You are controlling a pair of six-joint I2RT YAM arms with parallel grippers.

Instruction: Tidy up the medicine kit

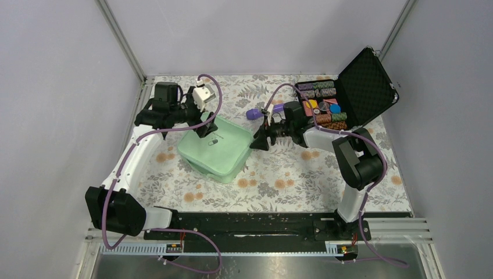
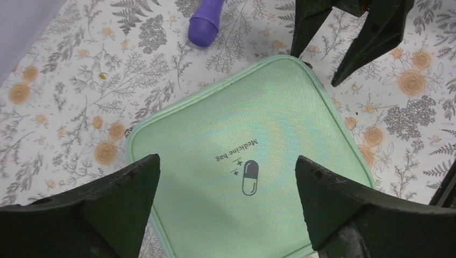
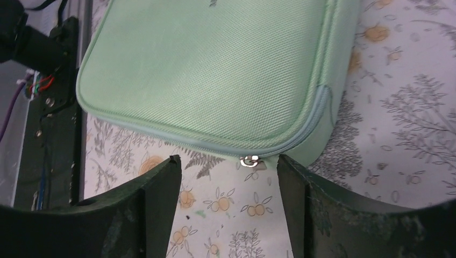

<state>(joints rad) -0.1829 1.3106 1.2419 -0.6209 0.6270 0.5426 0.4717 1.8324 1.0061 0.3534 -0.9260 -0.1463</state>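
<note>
In the top view, the medicine kit (image 1: 216, 152) is seen lying closed on the floral table (image 1: 290, 186), left of centre. The left gripper (image 1: 207, 127) is held over its far-left part, and the right gripper (image 1: 260, 139) is set just beside its right corner. A black case (image 1: 356, 87) stands open at the far right, with a purple item (image 1: 253, 114) between it and the kit.

In the left wrist view, the left gripper's jaws are spread wide above the lid, with nothing held.

In the right wrist view, the right gripper is likewise open and empty, and its fingers straddle the zipper pull (image 3: 249, 161). Whether the zip is fully shut cannot be told, since only this stretch is shown.

Opening the kit is judged to be the step in hand. A short advance and a pinch on the pull are called for, with the lid steadied from above. Room is left near and right of the kit, while the purple item lies close to its far edge.
</note>
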